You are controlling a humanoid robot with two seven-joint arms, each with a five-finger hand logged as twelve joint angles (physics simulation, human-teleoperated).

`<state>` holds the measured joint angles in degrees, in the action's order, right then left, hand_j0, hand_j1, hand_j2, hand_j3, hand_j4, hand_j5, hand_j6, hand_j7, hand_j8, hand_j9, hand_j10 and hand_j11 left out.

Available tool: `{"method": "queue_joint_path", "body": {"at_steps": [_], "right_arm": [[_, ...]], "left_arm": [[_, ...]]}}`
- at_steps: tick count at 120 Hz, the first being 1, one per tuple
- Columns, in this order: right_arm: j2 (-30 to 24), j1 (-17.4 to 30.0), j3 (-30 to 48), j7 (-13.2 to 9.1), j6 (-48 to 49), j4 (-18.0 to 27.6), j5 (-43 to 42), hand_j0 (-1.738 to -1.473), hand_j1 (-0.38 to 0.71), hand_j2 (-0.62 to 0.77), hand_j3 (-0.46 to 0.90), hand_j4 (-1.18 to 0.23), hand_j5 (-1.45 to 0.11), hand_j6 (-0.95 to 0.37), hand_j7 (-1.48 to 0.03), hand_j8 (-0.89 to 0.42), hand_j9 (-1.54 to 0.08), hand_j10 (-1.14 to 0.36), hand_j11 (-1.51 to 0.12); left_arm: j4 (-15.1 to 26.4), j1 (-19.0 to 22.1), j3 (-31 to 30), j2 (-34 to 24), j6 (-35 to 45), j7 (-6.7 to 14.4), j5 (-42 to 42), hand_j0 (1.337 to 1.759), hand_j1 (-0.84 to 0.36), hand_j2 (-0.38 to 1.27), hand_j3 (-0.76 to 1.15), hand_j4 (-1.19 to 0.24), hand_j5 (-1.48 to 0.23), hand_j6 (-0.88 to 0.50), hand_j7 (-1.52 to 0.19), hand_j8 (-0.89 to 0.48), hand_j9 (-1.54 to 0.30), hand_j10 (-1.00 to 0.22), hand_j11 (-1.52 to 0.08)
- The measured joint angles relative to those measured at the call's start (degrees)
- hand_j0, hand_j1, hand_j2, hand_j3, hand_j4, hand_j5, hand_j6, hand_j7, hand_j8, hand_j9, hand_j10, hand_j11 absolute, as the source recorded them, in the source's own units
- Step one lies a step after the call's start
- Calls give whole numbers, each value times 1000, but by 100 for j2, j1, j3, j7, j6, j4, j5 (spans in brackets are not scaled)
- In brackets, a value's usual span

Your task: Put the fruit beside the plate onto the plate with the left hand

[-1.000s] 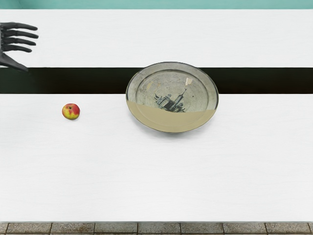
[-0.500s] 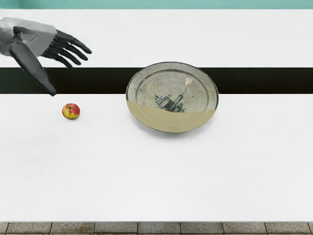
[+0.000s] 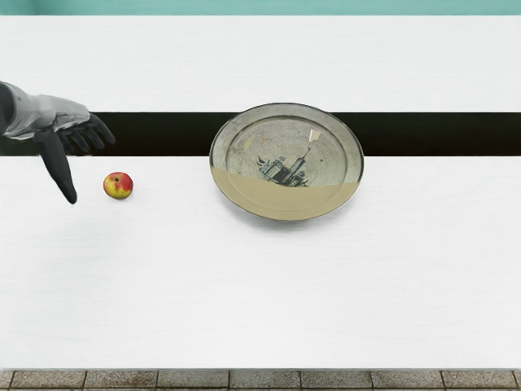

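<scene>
A small red and yellow apple [image 3: 118, 186] lies on the white table, to the left of a round metal plate [image 3: 350, 155] with a dark drawing inside. My left hand [image 3: 77, 155] comes in from the left edge and hovers just up and left of the apple, apart from it. Its thumb [image 3: 61, 173] points down and the other fingers are close together and curled forward, holding nothing. The right hand is out of view.
A black strip [image 3: 440, 134] runs across the table behind the plate. The table's front edge [image 3: 260, 369] lies near the bottom, with tiled floor below it.
The left hand has come in from the far left edge, then dropped lower and nearer the apple. Apple and plate have not moved.
</scene>
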<state>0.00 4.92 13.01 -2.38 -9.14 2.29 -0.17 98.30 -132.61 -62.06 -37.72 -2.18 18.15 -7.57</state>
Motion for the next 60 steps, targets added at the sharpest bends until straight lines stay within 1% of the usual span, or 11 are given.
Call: {"method": "queue_joint_path", "body": {"at_steps": [9, 20, 34, 39, 51, 60], "right_arm": [[0, 0, 0, 0, 0, 0, 0, -1658, -310, -6, 0, -34, -43, -34, -43, -34, -43, -34, -43], [0, 0, 0, 0, 0, 0, 0, -1658, -310, -6, 0, -34, -43, -34, -43, -34, -43, -34, -43], [0, 0, 0, 0, 0, 0, 0, -1658, -310, -6, 0, -34, -43, -34, -43, -34, -43, -34, -43], [0, 0, 0, 0, 0, 0, 0, -1658, -310, -6, 0, -34, -43, -34, -43, -34, -43, -34, -43], [0, 0, 0, 0, 0, 0, 0, -1658, -310, -6, 0, -34, -43, -34, -43, -34, -43, -34, -43], [0, 0, 0, 0, 0, 0, 0, -1658, -310, -6, 0, -34, -43, -34, -43, -34, -43, -34, -43]], "left_arm": [[26, 9, -62, 285, 483, 262, 133, 1658, 54, 50, 0, -247, -320, -247, -320, -247, -320, -247, -320], [58, 141, -97, 662, 1175, 457, 316, 1658, 53, 50, 0, -247, -320, -247, -320, -247, -320, -247, -320], [85, 385, -110, 910, 1883, 619, 459, 1658, 53, 50, 0, -247, -321, -247, -321, -247, -321, -247, -320], [91, 449, -109, 1131, 2044, 663, 504, 1658, 53, 50, 0, -247, -321, -247, -321, -247, -321, -247, -321], [98, 462, -83, 1781, 2345, 761, 827, 1658, 53, 50, 0, -247, -321, -247, -321, -247, -321, -247, -321], [100, 502, -64, 2089, 2524, 847, 1099, 1658, 53, 50, 0, -247, -321, -247, -321, -247, -321, -247, -321]]}}
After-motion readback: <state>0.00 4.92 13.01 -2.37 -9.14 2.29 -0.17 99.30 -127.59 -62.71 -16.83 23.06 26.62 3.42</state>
